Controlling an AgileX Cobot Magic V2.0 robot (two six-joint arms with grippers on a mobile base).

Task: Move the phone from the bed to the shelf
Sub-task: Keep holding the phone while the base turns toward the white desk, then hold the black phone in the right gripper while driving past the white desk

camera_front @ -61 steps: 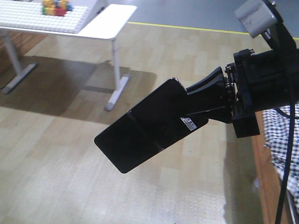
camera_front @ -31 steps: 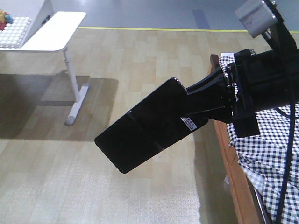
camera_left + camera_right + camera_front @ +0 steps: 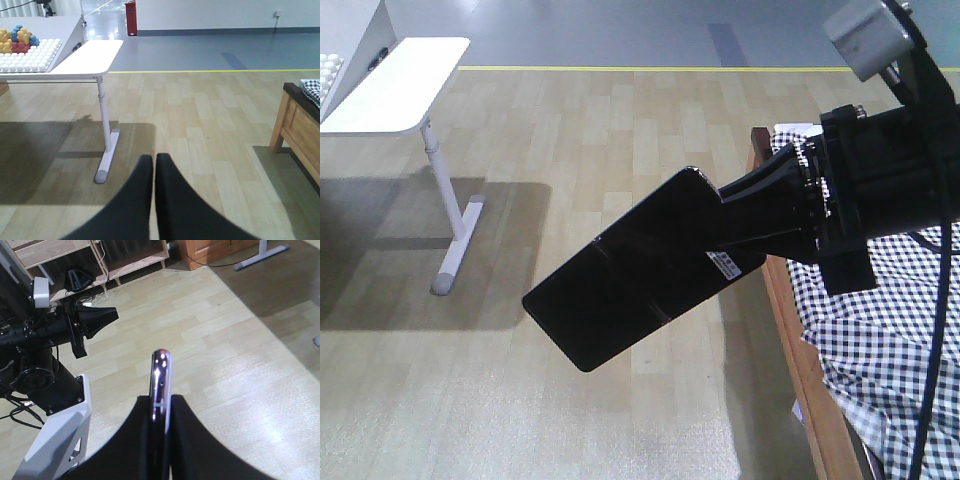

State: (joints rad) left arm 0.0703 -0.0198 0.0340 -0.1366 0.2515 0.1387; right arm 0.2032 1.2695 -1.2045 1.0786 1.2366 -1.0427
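The phone (image 3: 620,280), thin and glossy black with a small white sticker, hangs in the air over the wooden floor. My right gripper (image 3: 725,222) is shut on one end of it. The right wrist view shows its pinkish shiny edge (image 3: 161,375) upright between the two black fingers, where the right gripper (image 3: 161,402) clamps it. The bed (image 3: 895,340), with checked bedding and a brown wooden frame, lies at the right; one corner of the bed (image 3: 295,125) appears in the left wrist view. My left gripper (image 3: 152,159) is shut with nothing in it. Pale plank boards of the shelf (image 3: 45,251) stand at the top left.
A white table (image 3: 395,80) on a metal leg stands at the far left; the table (image 3: 85,57) carries a white studded tray with coloured blocks (image 3: 17,40). My left arm and white base (image 3: 50,340) sit below the shelf. A brown cabinet (image 3: 210,250) stands beside it.
The front view has swung: the white table slid left and the bed came further into view at the right. The phone stays clamped in my right gripper.
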